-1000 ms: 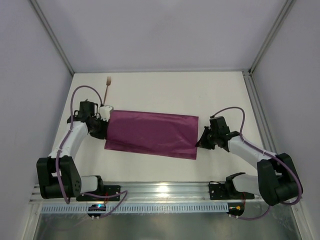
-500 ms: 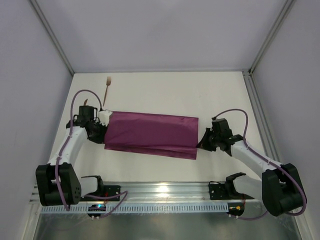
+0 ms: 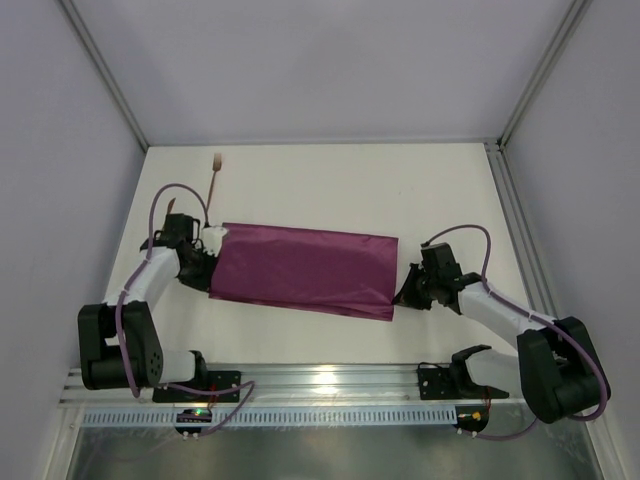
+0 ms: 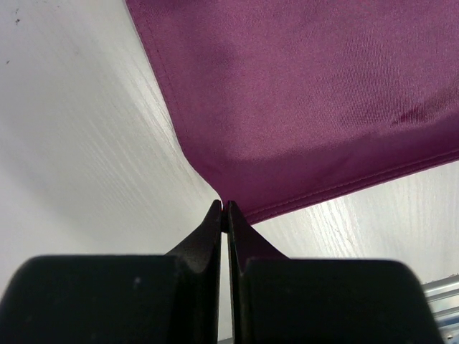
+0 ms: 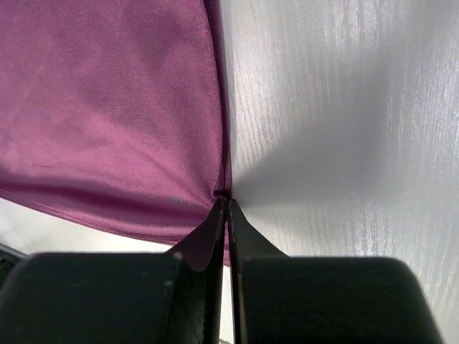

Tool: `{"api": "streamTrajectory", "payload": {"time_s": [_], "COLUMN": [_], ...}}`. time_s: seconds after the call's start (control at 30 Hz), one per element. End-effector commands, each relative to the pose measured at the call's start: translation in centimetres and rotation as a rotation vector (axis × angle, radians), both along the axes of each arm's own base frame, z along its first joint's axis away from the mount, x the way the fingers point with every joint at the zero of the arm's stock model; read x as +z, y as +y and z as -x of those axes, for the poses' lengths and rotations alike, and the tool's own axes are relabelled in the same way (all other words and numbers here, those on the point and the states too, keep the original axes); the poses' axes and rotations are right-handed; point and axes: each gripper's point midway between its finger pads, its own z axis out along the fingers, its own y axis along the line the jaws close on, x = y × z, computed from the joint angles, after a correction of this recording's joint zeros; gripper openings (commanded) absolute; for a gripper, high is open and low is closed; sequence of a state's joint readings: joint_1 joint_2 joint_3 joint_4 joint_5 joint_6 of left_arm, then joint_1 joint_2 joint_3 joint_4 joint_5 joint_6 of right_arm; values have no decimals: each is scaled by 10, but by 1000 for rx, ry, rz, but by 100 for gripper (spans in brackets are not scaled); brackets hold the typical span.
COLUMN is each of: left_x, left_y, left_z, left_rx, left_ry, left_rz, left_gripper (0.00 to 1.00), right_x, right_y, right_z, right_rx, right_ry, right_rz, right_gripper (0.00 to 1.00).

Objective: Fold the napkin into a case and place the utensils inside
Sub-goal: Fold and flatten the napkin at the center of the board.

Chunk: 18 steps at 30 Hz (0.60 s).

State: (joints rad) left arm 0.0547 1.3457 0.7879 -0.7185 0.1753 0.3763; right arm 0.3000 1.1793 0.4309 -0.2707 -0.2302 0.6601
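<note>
The plum-purple napkin (image 3: 303, 269) lies folded as a long band across the middle of the table. My left gripper (image 3: 209, 271) is shut on its left end; in the left wrist view the closed tips (image 4: 224, 209) pinch the hem of the cloth (image 4: 301, 93). My right gripper (image 3: 402, 292) is shut on the right end near the front corner, and in the right wrist view the tips (image 5: 226, 199) bunch the fabric (image 5: 107, 107). A brown fork (image 3: 215, 172) lies at the back left, apart from the cloth. Another brown utensil shows partly behind my left gripper.
White table top (image 3: 350, 190) enclosed by pale walls with metal posts. A metal rail (image 3: 320, 380) carrying the arm bases runs along the near edge.
Both grippers, still shut on the napkin's ends, have shifted a little toward the near edge. The top layer lifted off briefly and now lies over the lower one again.
</note>
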Motion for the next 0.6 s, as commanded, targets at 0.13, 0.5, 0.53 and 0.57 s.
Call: {"api": "streamTrajectory", "payload": {"time_s": [0.13, 0.5, 0.53, 0.57], "left_x": [9, 1, 2, 3], "left_y": [-3, -7, -8, -9], "left_z": [-2, 9, 10, 10], "left_rx": [-41, -82, -85, -90], "left_ry": [-62, -7, -8, -13], "left_rz": [17, 41, 42, 45], "left_gripper": [1, 20, 32, 37], "right_x": [18, 16, 16, 17], "right_y": [0, 2, 2, 2], "right_z": [-5, -4, -4, -4], "right_rx": [17, 13, 14, 14], "right_ry": [-46, -49, -48, -46], "right_rz": [5, -9, -8, -7], "right_gripper": [4, 4, 9, 14]}}
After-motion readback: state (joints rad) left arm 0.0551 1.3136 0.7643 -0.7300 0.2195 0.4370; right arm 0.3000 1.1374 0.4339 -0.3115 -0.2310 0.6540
